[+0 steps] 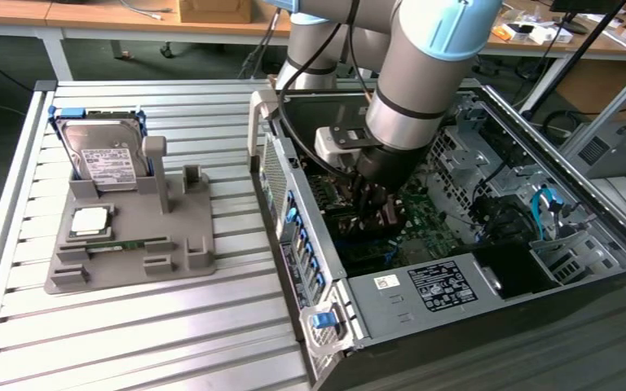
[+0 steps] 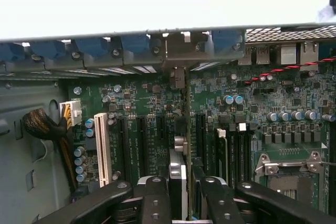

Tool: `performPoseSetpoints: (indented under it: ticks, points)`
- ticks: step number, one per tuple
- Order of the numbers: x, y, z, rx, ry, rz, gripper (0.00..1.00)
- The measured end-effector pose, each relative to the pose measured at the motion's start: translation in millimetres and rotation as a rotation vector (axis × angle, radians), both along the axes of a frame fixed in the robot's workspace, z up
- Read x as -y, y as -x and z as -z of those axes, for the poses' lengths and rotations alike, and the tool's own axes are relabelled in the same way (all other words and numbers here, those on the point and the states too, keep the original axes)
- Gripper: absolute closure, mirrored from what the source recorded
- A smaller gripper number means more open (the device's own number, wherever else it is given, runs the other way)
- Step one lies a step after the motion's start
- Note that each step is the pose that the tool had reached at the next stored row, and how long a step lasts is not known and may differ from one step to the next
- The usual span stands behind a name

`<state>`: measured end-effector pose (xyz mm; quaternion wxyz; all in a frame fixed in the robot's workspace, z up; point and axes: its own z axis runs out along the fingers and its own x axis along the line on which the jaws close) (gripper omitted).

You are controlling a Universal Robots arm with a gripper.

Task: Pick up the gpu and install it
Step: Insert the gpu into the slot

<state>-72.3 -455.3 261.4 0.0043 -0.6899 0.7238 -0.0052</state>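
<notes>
Exterior view: arm (image 1: 422,73) reaches down into the open case (image 1: 487,244); gripper (image 1: 376,208) low among dark parts, the gpu hard to make out beneath it. Grey ribbed table (image 1: 128,326) carries a moulded grey tray (image 1: 128,244) with a silver drive (image 1: 107,159) upright.

Wrist view: black fingers (image 2: 155,203) clamp the gpu (image 2: 179,182), a thin card seen edge-on, upright over the green motherboard (image 2: 252,103) beside a white slot (image 2: 102,148). Its lower end is cut off.
</notes>
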Motion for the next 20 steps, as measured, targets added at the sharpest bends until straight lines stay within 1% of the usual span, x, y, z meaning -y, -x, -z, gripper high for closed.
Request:
performPoseSetpoints:
  ticks: [3, 20]
  points:
    - [0.0, 0.0, -1.2, -0.0001, 0.0001, 0.0, 0.73]
    - [0.0, 0.0, -1.5, -0.0002, 0.0003, -0.006, 0.73]
